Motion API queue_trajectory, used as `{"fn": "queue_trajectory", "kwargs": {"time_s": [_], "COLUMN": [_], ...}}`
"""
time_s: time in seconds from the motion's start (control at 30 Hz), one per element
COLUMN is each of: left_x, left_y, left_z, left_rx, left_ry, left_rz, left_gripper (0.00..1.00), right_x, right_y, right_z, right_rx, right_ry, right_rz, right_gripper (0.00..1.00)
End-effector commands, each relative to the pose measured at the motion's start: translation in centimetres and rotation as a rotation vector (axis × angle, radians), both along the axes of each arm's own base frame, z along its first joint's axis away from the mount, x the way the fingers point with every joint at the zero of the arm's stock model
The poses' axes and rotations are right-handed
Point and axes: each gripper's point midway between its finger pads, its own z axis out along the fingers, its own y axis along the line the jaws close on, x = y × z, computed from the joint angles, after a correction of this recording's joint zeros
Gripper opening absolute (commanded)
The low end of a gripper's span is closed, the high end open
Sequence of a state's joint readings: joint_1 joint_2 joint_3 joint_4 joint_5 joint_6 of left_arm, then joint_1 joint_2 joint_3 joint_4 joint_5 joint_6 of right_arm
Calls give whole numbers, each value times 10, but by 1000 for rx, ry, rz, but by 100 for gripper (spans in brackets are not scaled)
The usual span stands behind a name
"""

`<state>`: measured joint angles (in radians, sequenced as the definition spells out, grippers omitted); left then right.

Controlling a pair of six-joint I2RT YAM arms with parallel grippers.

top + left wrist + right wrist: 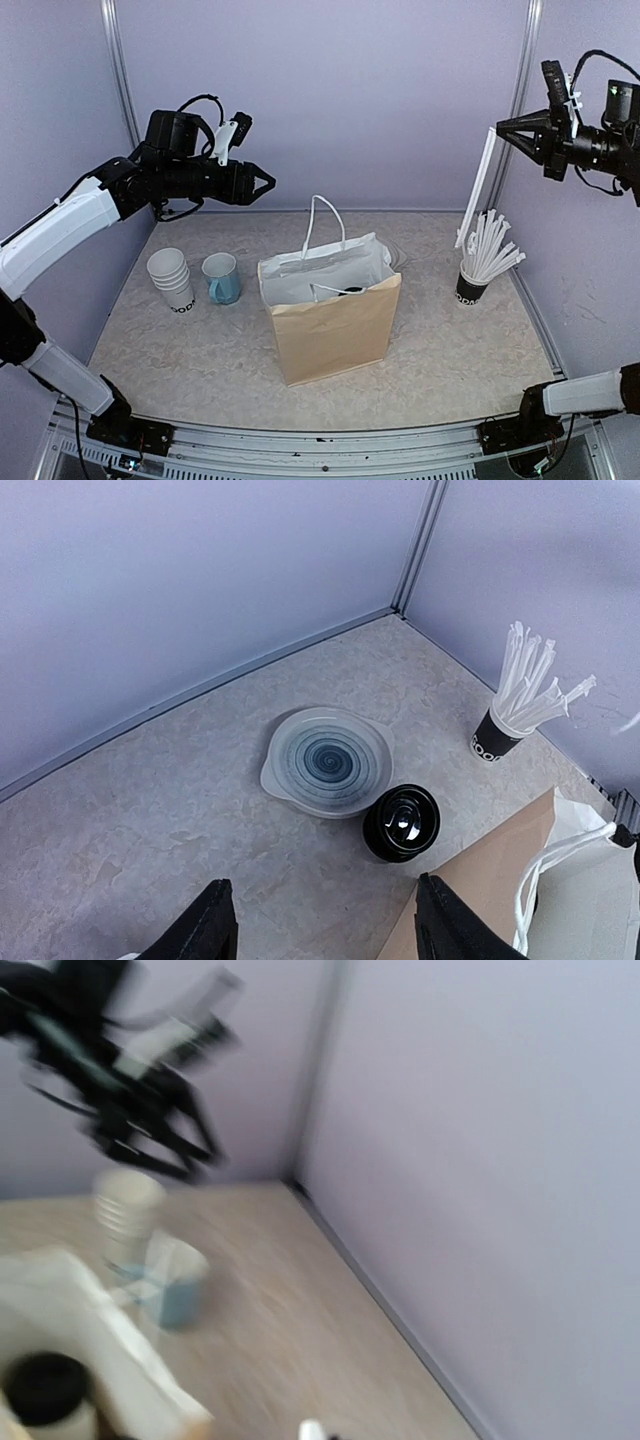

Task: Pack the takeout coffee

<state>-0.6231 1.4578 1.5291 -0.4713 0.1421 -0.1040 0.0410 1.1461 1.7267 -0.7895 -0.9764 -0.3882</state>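
Note:
The takeout coffee stands inside the brown paper bag (335, 335) at the table's middle. Only its black lid (350, 291) shows above the bag's rim. The blurred right wrist view shows that lid (45, 1385) at the lower left. My left gripper (262, 185) hovers high over the back left, part open and empty. High at the right, my right gripper (499, 127) is shut on the top end of a white wrapped straw (478, 185) that hangs down. The straw's tip (312, 1430) shows at the bottom edge.
A stack of white cups (172, 278) and a light-blue mug (221, 277) stand left of the bag. A black cup of wrapped straws (478, 270) stands at the right. Behind the bag lie a swirl-patterned plate (328, 761) and a round black object (401, 822).

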Motion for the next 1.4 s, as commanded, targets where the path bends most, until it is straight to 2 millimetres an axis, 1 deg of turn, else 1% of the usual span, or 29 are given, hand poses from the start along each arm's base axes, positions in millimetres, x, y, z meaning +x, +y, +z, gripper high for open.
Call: {"fn": "queue_trajectory", "kwargs": {"time_s": [0.0,0.1,0.17,0.2,0.23,0.33,0.4,0.47,0.57,0.67,0.73,0.87,1.0,1.1,1.23,1.3,1.37], "left_x": [10,12,13,13,13,13,13,12,8,7,5,8,11,13,13,13,13], "left_y": [6,9,11,12,14,15,16,17,19,22,27,36,38,38,39,40,40], "left_z": [0,-3,-6,-7,-9,-13,-16,-18,-20,-21,-20,-25,-30,-34,-39,-42,-43], "left_rx": [5,3,2,0,-1,1,3,1,0,7,13,29,40,47,56,60,60], "left_ry": [0,4,9,10,12,24,32,37,41,38,30,30,35,38,43,47,52], "left_rz": [38,53,64,67,70,76,77,79,80,85,90,103,99,101,99,99,97], "left_gripper": [60,59,59,60,60,59,59,59,59,59,59,60,60,60,60,60,60], "right_x": [-33,-35,-39,-38,-42,-47,-47,-44,-35,-30,-27,-22,-18,-19,-26,-30,-32], "right_y": [29,46,62,67,77,101,118,134,158,171,174,173,169,174,194,210,227], "right_z": [17,19,20,21,23,33,35,32,15,-6,-20,-36,-60,-81,-110,-125,-133], "right_rx": [43,52,55,57,58,54,48,35,-13,-64,-93,-150,-238,-305,-382,-421,-442], "right_ry": [-1,7,8,12,13,-3,-2,-8,-4,15,24,25,44,76,116,129,133], "right_rz": [259,342,411,430,472,543,581,592,591,583,566,534,517,523,554,572,586], "right_gripper": [0,0,0,0,0,0,0,0,0,0,0,0,0,0,0,0,0]}}
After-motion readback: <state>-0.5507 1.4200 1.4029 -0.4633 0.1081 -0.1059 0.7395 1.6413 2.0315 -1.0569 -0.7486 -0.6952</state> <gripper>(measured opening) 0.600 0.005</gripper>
